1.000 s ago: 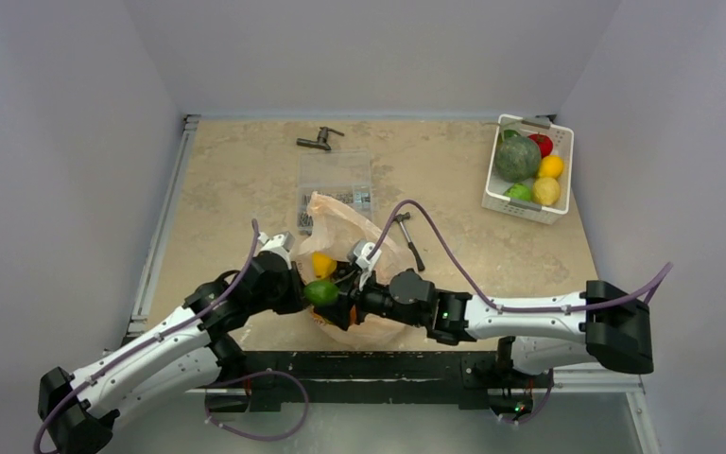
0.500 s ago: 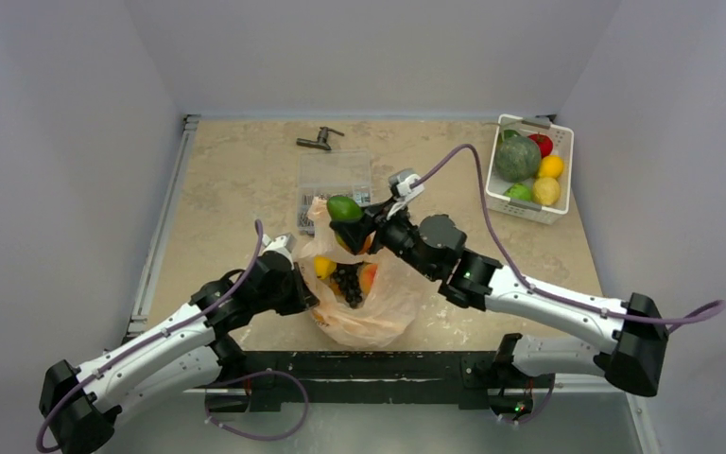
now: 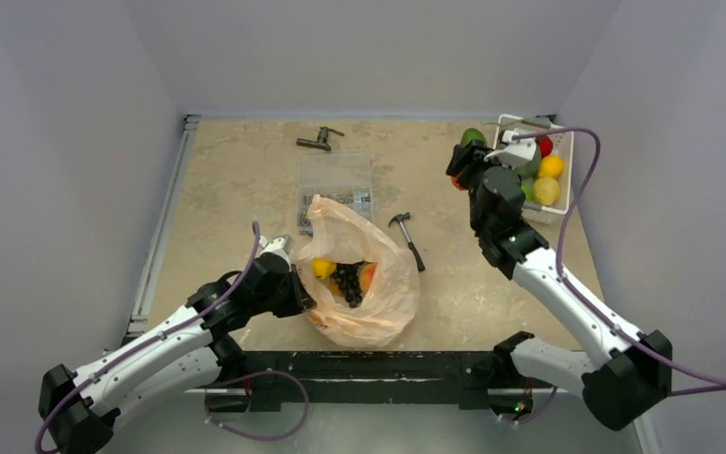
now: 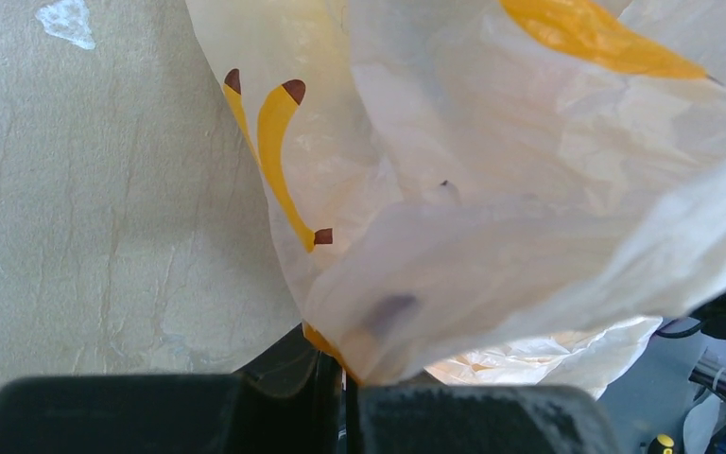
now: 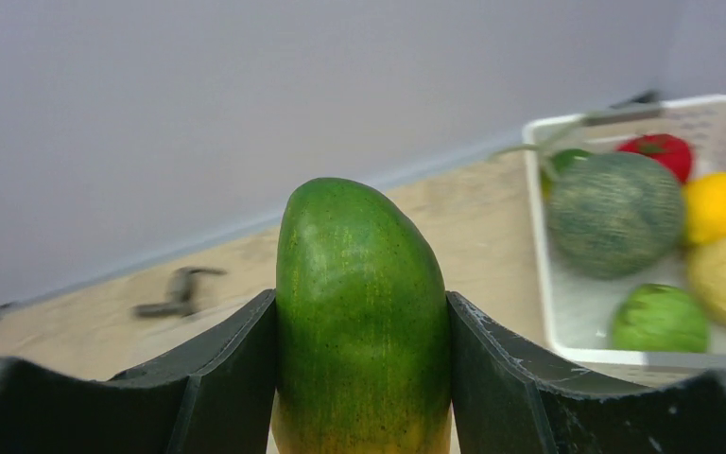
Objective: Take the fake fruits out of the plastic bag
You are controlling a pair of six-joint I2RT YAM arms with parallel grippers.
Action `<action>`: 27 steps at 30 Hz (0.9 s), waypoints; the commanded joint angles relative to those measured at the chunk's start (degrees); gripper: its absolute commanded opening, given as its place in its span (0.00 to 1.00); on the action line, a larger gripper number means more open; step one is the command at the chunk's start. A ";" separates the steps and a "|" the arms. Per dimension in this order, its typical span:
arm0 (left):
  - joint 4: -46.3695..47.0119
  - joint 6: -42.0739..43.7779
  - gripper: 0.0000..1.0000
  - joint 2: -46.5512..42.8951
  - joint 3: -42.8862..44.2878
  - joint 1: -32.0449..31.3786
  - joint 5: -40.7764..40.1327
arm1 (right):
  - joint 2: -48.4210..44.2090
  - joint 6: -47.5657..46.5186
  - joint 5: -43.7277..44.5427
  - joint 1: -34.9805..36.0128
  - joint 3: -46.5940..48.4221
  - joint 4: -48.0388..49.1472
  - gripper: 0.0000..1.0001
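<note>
Tabletop [image 3: 236,189], bag [image 4: 529,189] pinched, green fruit [image 5: 361,303] yellow-bottomed

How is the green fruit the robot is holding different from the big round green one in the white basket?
The green fruit is long and egg-shaped; the melon is round like a ball. The green fruit is shiny bright green, turning yellow at the bottom; the melon is dull, dark grey-green. The green fruit is pinched in the right gripper; the melon sits in the basket. Both are green.
</note>
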 commanded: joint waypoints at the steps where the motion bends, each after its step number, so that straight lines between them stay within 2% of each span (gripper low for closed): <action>1: -0.19 -0.07 0.00 -1.19 1.62 -0.17 -0.02 | 8.98 2.15 3.92 -11.44 4.35 -2.37 0.00; 4: -0.62 0.06 0.00 -1.65 1.54 -0.22 0.33 | 16.16 3.19 3.24 -19.53 7.42 -3.79 0.00; 13: -0.18 1.43 0.00 0.38 3.40 -0.22 0.21 | 33.29 5.98 -3.76 -35.65 18.02 -11.89 0.00; 20: 1.11 2.16 0.00 2.29 3.81 -0.21 1.58 | 44.05 4.24 -6.06 -40.67 26.71 -17.77 0.01; 22: 1.28 2.04 0.00 2.30 3.75 -0.22 1.67 | 46.71 3.50 -6.40 -40.82 29.53 -20.30 0.15; 27: 0.97 1.88 0.00 1.62 3.92 -0.21 1.51 | 48.23 2.65 -7.78 -40.87 31.39 -22.26 0.61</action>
